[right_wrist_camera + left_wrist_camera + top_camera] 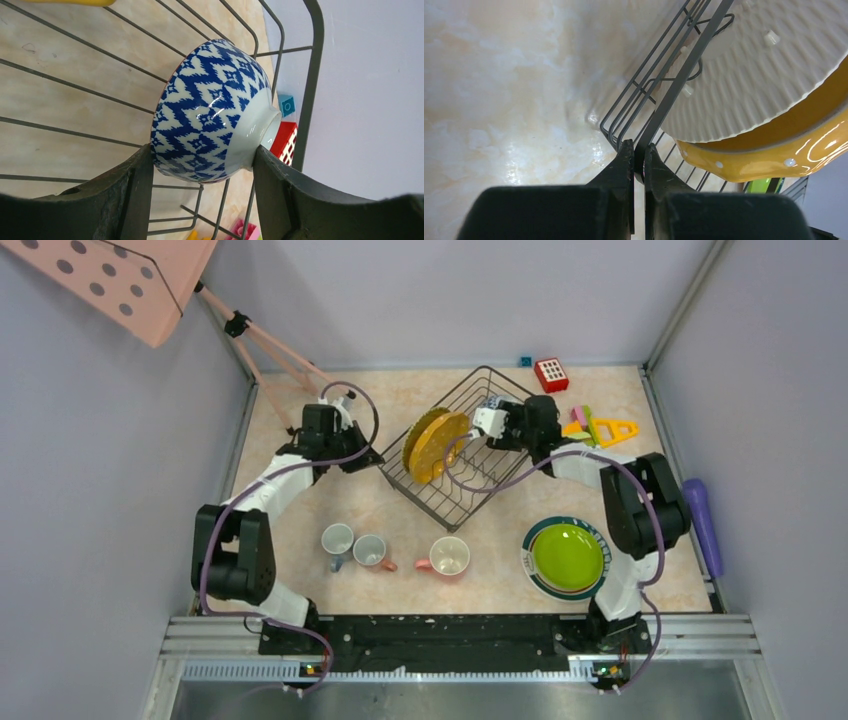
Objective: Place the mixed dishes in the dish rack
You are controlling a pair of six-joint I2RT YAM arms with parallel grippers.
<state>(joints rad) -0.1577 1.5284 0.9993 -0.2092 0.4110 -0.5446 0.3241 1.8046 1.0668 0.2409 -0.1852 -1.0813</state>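
Note:
The dish rack (478, 475) stands at the table's middle back. The yellow ribbed plate (436, 445) stands on edge in its left part, and shows in the left wrist view (769, 65). My left gripper (362, 457) is shut on the rack's left rim wire (664, 107). My right gripper (487, 423) is over the rack's far side, shut on the blue-and-white patterned bowl (212, 110), held on its side inside the rack (312, 75). The lime-green plate (567, 556) lies on the white plate with dark green rim (530, 540) at the front right. Three mugs (337, 540) (371, 550) (449, 556) lie in front of the rack.
Toy blocks lie behind and right of the rack: a red one (551, 373), a small blue one (525, 361), yellow and pink ones (602, 427). A purple cylinder (703, 523) lies at the right edge. A pink stand (265, 350) leans at the back left.

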